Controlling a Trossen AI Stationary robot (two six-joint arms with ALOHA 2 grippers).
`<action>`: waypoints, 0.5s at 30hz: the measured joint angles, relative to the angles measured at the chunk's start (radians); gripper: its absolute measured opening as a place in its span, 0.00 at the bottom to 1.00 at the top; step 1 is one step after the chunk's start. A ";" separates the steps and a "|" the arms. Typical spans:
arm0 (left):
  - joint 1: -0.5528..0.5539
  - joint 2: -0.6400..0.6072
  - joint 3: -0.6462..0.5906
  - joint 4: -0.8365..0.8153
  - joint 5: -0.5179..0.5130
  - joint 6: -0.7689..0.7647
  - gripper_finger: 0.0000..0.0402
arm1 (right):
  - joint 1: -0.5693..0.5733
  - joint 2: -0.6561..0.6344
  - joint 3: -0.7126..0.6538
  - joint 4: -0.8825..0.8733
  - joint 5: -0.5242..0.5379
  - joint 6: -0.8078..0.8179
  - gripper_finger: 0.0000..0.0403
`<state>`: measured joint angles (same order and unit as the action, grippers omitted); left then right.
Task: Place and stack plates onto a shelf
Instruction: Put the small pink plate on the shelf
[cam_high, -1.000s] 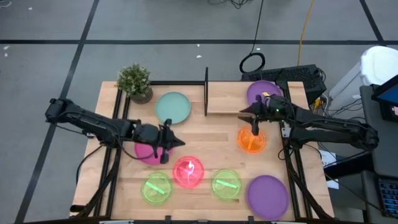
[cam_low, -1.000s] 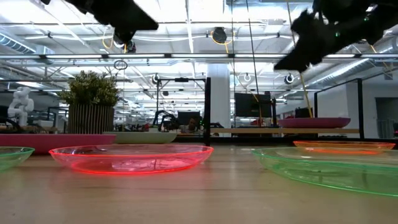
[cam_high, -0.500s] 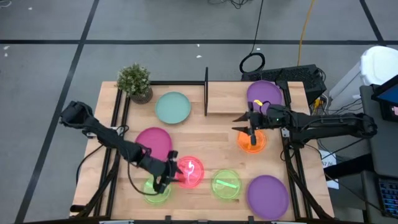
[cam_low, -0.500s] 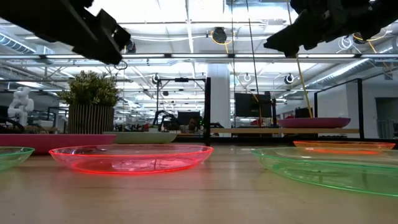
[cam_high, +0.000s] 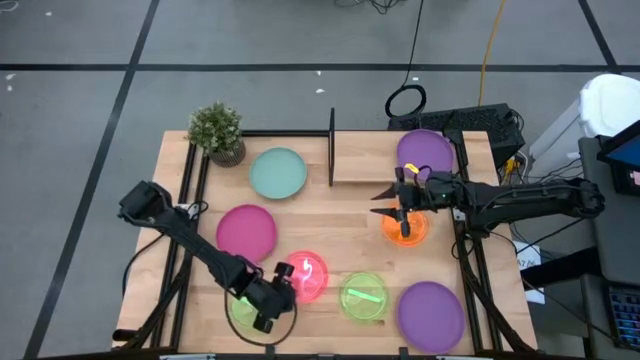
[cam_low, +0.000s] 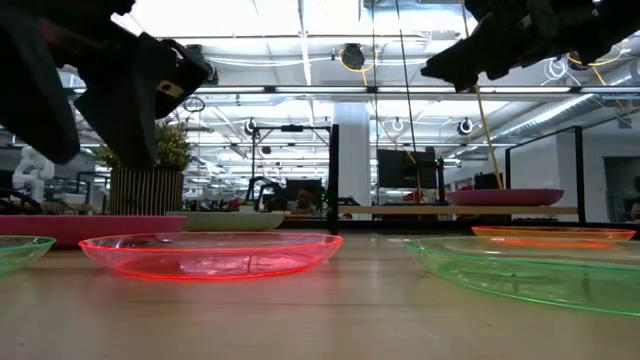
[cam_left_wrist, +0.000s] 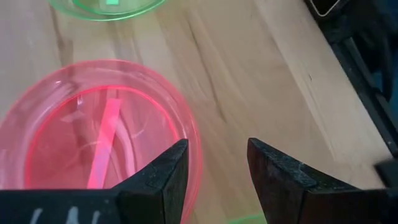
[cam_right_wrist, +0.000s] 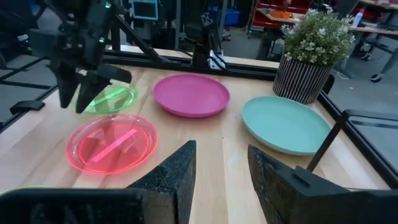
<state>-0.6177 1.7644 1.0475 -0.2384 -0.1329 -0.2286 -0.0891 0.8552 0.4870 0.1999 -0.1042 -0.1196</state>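
Observation:
My left gripper (cam_high: 270, 300) (cam_left_wrist: 217, 168) is open and hovers above the table between the pink plate (cam_high: 303, 277) (cam_left_wrist: 93, 137) and the left green plate (cam_high: 246, 308), touching neither. My right gripper (cam_high: 395, 205) (cam_right_wrist: 221, 168) is open, raised over the far-left rim of the orange plate (cam_high: 405, 228). The teal plate (cam_high: 278, 172), magenta plate (cam_high: 246, 232), second green plate (cam_high: 364, 297) and one purple plate (cam_high: 431, 315) lie flat on the table. The other purple plate (cam_high: 425, 150) rests on the shelf (cam_high: 365, 158), at the end away from its black panel (cam_high: 331, 148).
A potted plant (cam_high: 216, 130) stands at the table's far left corner, beside the teal plate. Bare wood lies between the shelf and the pink plate. Black frame rails (cam_high: 470, 270) run along the table's left and right sides. Cables and a black box (cam_high: 480, 120) sit beyond the far right corner.
My left gripper has swung from above the magenta plate toward the table's near edge and come down lower, ending between the pink and left green plates. My right gripper has risen a little and shifted slightly toward the table's left, staying over the orange plate. No plate has moved.

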 joint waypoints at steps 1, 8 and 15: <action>0.000 0.014 0.009 -0.004 -0.001 -0.007 0.42 | 0.000 0.000 0.000 0.002 0.000 -0.007 0.32; 0.000 0.087 0.031 -0.030 -0.027 -0.043 0.42 | 0.000 0.000 0.000 0.013 0.003 -0.064 0.32; -0.005 0.107 0.031 -0.047 -0.096 -0.089 0.42 | 0.000 0.000 0.000 0.019 0.004 -0.084 0.32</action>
<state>-0.6228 1.8716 1.0782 -0.2856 -0.2292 -0.3179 -0.0895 0.8551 0.4870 0.2184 -0.1005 -0.2031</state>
